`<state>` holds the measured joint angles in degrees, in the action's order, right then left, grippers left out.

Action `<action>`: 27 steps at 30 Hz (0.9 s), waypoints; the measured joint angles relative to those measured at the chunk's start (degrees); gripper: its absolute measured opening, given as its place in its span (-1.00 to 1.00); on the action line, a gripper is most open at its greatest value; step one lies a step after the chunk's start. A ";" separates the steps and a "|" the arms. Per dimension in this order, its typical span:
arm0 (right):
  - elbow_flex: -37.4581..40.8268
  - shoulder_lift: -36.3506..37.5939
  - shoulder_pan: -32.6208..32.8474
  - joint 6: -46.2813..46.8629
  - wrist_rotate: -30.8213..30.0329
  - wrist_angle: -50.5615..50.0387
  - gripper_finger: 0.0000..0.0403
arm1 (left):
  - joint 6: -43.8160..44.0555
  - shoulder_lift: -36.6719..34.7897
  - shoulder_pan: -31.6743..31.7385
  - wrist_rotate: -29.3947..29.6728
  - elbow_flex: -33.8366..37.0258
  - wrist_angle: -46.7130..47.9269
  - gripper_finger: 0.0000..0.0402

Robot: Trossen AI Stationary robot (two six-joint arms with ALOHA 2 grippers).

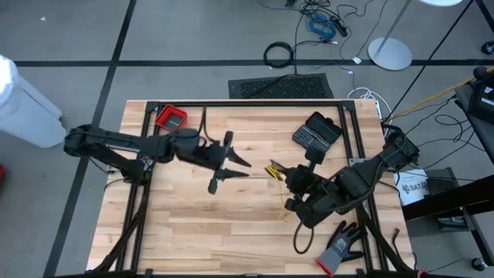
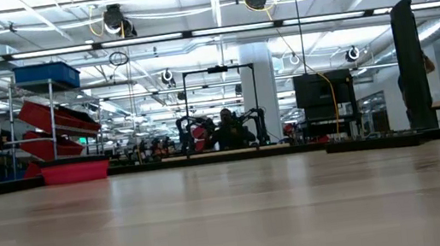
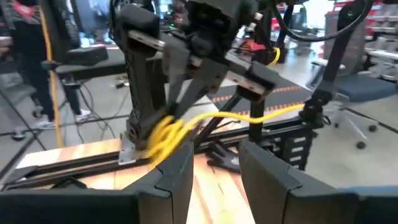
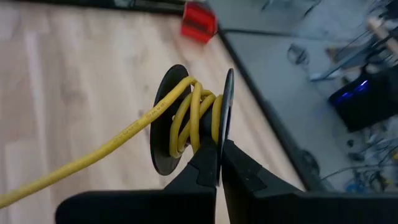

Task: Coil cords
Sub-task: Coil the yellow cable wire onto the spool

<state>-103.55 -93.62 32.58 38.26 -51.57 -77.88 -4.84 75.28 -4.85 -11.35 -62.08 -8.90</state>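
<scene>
The yellow cord (image 4: pixel 194 118) is wound in several turns between the two black discs of a small spool (image 4: pixel 164 127). Its free length (image 4: pixel 81 163) trails away. My right gripper (image 4: pixel 217 163) is shut at this spool and holds it above the middle of the table (image 1: pixel 284 174). The left wrist view shows the windings (image 3: pixel 165 134) at the right gripper's tip. My left gripper (image 3: pixel 214 180) hangs open and empty in the air left of it (image 1: pixel 231 174), pointing level toward the spool. The black loop beside the glove is my right arm's own cable. My right gripper has its shut fingertips (image 4: pixel 211 155) on the rim of one of the spool's two discs, one on each side. What they pinch there is in plain view. The spool is lifted clear of the table, and the cord's free length runs off sideways.
A red box (image 1: pixel 170 118) sits at the table's far left. A black keyed device (image 1: pixel 315 133) lies at the far right, and a grey-black glove (image 1: pixel 340 249) at the near right edge. Bare wood (image 1: pixel 193 232) spreads across the near left.
</scene>
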 joint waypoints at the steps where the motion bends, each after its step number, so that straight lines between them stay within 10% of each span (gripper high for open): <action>1: 0.00 0.00 -0.37 -1.36 -1.05 1.22 -1.00 | 0.00 -0.06 -1.48 2.10 0.00 -0.11 -0.33; 15: 0.00 -3.63 -3.78 -19.14 -16.74 13.74 -1.00 | 4.06 7.24 -17.90 47.53 0.00 -11.27 -0.33; 27: 0.00 -3.64 -4.46 -21.22 -20.63 16.39 -1.00 | -0.48 13.44 -18.97 55.50 0.00 -26.17 -0.33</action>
<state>-103.55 -97.26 28.11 17.04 -72.20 -61.49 -5.32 88.72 -23.83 44.14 -62.08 -35.07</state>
